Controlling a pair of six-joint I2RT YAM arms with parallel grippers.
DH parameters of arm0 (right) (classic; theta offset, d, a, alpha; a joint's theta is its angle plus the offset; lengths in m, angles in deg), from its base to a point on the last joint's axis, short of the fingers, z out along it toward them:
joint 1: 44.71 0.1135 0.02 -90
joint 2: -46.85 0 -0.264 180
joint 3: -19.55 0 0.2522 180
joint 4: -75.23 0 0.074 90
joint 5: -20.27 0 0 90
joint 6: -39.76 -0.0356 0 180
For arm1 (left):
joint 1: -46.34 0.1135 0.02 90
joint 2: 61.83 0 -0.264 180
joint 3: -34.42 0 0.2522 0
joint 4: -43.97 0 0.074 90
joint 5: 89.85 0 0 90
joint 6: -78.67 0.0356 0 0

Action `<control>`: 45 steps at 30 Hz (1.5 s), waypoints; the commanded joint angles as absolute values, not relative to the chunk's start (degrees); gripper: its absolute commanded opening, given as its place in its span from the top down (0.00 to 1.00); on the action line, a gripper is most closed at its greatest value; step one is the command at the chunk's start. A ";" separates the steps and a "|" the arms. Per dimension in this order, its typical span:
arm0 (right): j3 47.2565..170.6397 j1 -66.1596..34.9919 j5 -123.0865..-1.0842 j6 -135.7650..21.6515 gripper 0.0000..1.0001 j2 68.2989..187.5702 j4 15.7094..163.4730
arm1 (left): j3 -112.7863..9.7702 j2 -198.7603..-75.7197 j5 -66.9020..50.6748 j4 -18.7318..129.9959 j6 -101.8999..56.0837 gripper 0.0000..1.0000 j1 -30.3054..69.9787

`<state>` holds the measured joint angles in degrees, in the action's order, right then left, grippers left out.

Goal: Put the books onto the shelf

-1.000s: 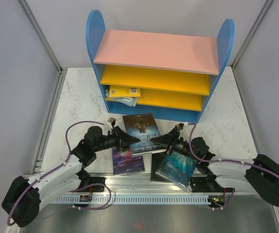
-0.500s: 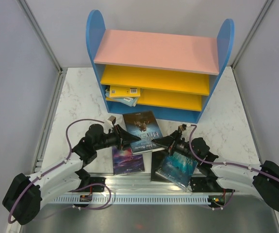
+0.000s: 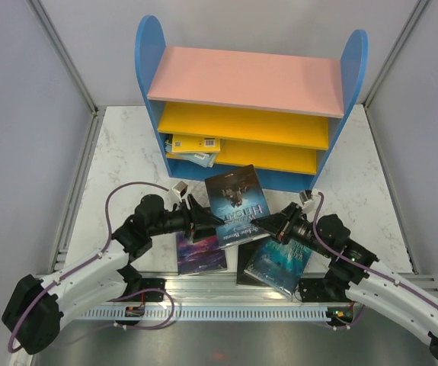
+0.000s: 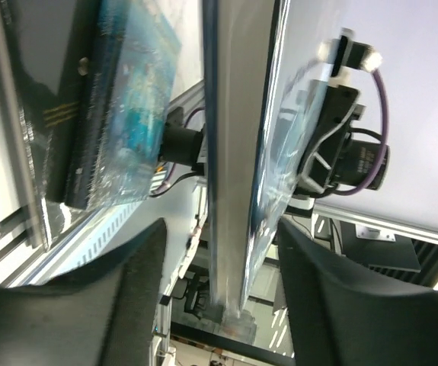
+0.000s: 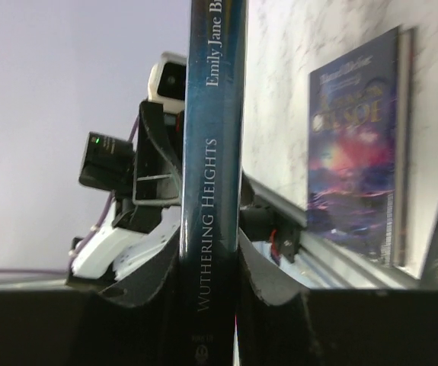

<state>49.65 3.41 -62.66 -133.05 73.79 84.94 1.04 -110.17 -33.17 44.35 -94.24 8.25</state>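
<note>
The shelf point(image 3: 148, 69) is painted blue at the sides, pink on top and yellow-orange inside, where yellow books point(image 3: 192, 145) are seen. In front of it are seen a dark book point(image 3: 238, 204) with a white-lettered navy spine, a purple book point(image 3: 200, 255) and a teal book point(image 3: 278, 263).

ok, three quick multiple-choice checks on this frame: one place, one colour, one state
1. Where do the yellow books lie?
A. on the pink board
B. inside the shelf, left end
C. on the table, right of the shelf

2. What colour is the shelf's top board?
A. pink
B. green
C. black

3. Which gripper is shut on the Wuthering Heights book?
A. left
B. right
C. both

Key:
1 B: they sit on a yellow inner shelf by the left blue panel.
2 A: the top board is plainly pink.
3 B: the right gripper pinches the spine, while the left gripper stands open with gaps either side of the book.
</note>
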 commanded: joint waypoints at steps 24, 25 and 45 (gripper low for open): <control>72.08 -17.43 -60.83 -114.92 1.00 82.18 98.86 | 3.26 -95.06 -32.46 62.55 -88.06 0.27 8.19; 68.94 -20.77 -57.19 -116.15 1.00 82.36 96.14 | 3.17 -94.36 -32.20 63.27 -87.97 0.27 8.19; 48.98 -46.03 -53.97 -140.15 1.00 79.30 68.33 | 1.41 -86.18 -30.26 74.79 -86.21 0.28 8.19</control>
<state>50.85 -45.29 -46.26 -133.81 84.04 75.02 3.21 -85.84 -30.40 74.01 -88.52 8.27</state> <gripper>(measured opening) 0.307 0.718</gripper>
